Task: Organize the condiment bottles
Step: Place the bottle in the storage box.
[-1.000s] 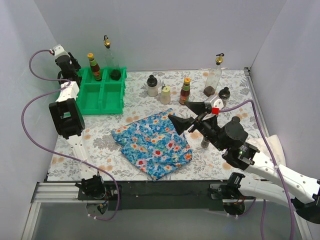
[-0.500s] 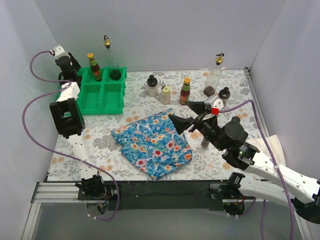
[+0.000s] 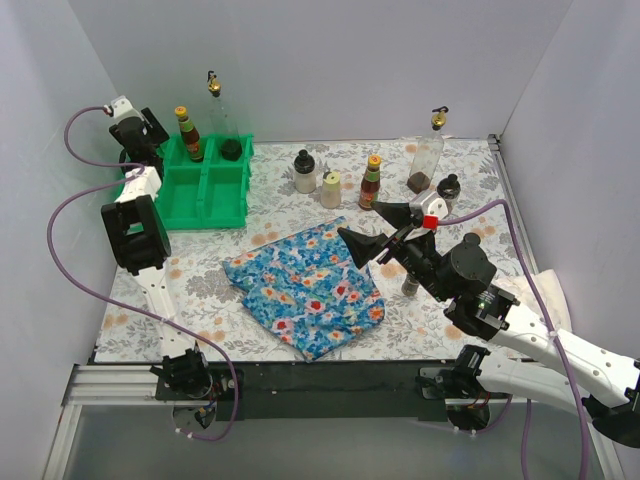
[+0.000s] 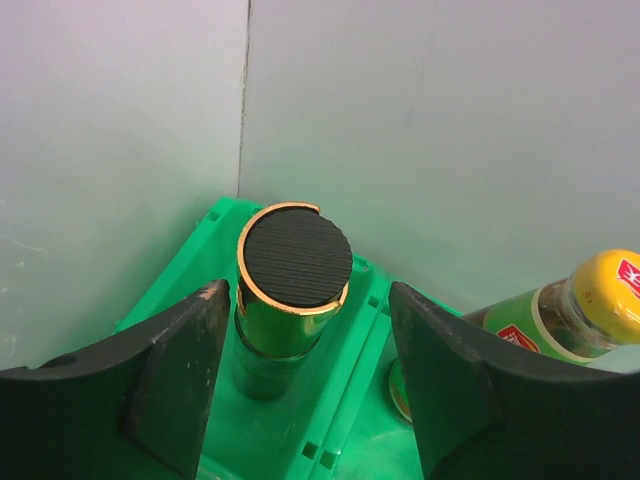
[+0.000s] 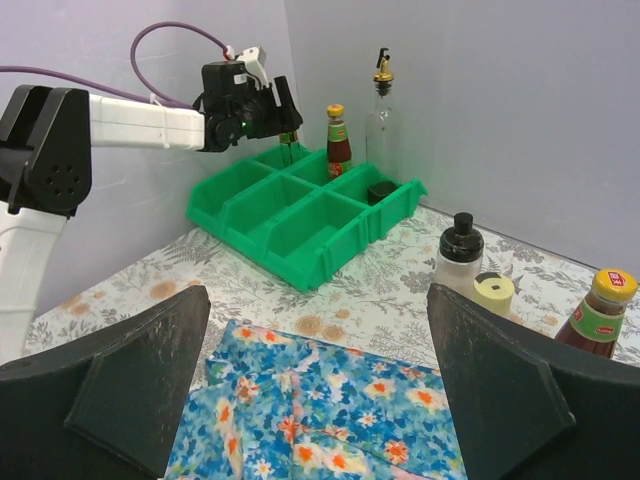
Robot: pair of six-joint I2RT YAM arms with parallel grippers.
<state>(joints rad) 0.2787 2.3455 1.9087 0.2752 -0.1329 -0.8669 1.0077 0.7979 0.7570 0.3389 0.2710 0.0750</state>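
Left hand (image 4: 305, 325) apart astride gold-rimmed bottle (image 4: 292, 300), ribbed round black top, in green plastic tray (image 4: 345, 430)

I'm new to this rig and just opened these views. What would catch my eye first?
The bright green tray at the far left and the blue floral cloth crumpled mid-table stand out most. In the left wrist view, the left claw straddles a gold-rimmed bottle in the tray's corner without gripping it. The right claw gapes wide above the cloth's right edge.
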